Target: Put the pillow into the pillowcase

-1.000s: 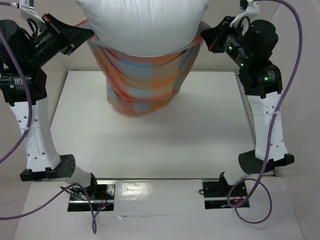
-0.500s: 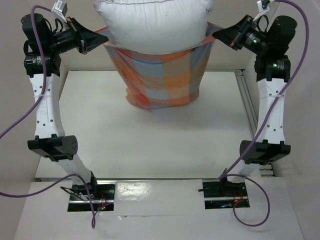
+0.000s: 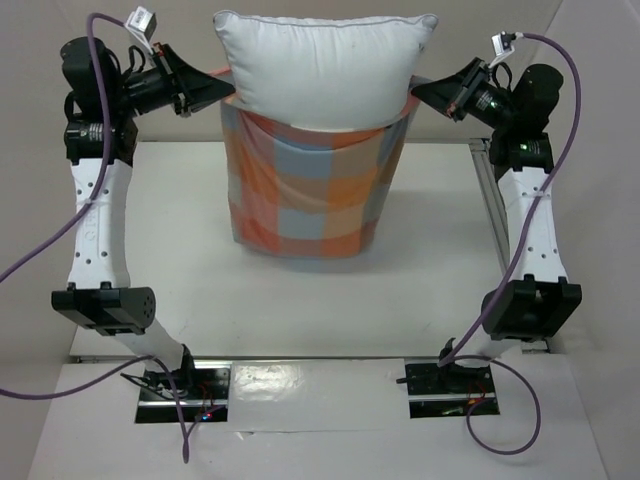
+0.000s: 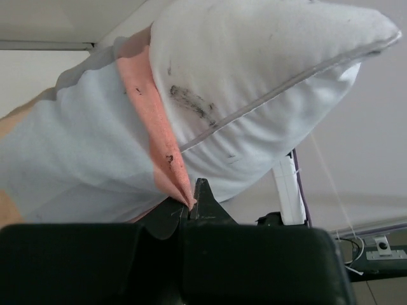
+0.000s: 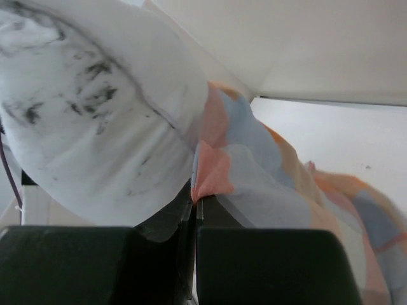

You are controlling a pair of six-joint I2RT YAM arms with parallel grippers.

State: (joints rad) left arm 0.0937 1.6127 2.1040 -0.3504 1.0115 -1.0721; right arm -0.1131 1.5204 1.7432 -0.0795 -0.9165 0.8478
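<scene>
Left arm stands tall at the left side of the bench, wrist up high and pointing inward. Left pincer is pressed together on the left edge of the pillowcase mouth. The left wrist view shows the orange hem strip nipped right at the tips. The pillowcase hangs between the two pincers as an open sack with its mouth up, in orange, grey-blue and cream checks. Its hem is stretched fairly taut side to side. Its bottom end is down over the far half of the bench; can't tell from above whether it rests there or hangs just clear. The pillow sits upright in the mouth. Its lower part is inside the sack and its upper part stands well clear of the hem, top seam roughly level, with a corner poking out each side. It isn't fully in. Both wrist views show dark smudges on the white fabric, and the left one shows the seam piping. Right pincer mirrors the left at about the same height. Its jaws are pressed together on the right edge of the hem, with an orange fold caught between the tips just beside the pillow's bulge. Right arm stands at the bench's right edge.
</scene>
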